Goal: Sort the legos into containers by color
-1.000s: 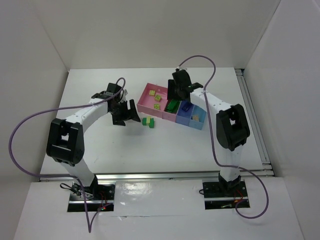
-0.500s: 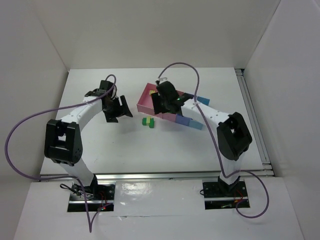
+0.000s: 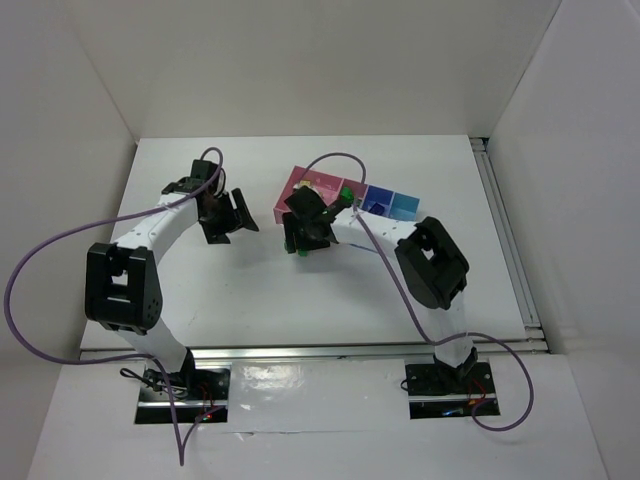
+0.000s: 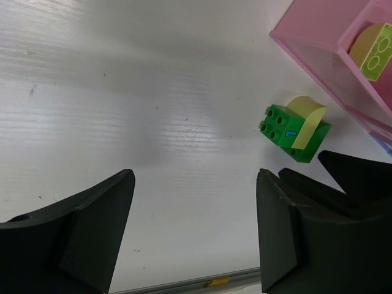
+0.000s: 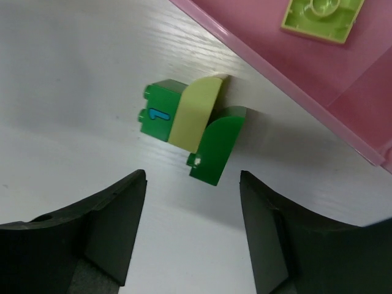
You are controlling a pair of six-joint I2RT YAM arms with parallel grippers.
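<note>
Three loose legos lie joined in a clump on the table beside the pink bin: a green brick (image 5: 160, 113) marked with a "1", a pale yellow curved piece (image 5: 196, 113) and a dark green curved piece (image 5: 219, 144). The same clump (image 4: 294, 128) shows in the left wrist view. My right gripper (image 5: 193, 226) (image 3: 303, 238) hangs open just over it, touching nothing. The containers (image 3: 300, 185) stand right behind, and a lime brick (image 5: 321, 15) lies in the pink bin (image 5: 294, 61). To the left of the clump my left gripper (image 4: 196, 233) (image 3: 230, 215) is open and empty.
The bins run pink, purple, blue (image 3: 378, 200) and light blue (image 3: 404, 206) toward the right; my right arm hides much of the row from above. White walls enclose the table on three sides. A metal rail (image 3: 505, 240) runs down the right edge.
My right gripper swung left from over the bins down to the loose clump, and its jaws stayed as wide open. My left gripper drew back to the left, away from the clump.
</note>
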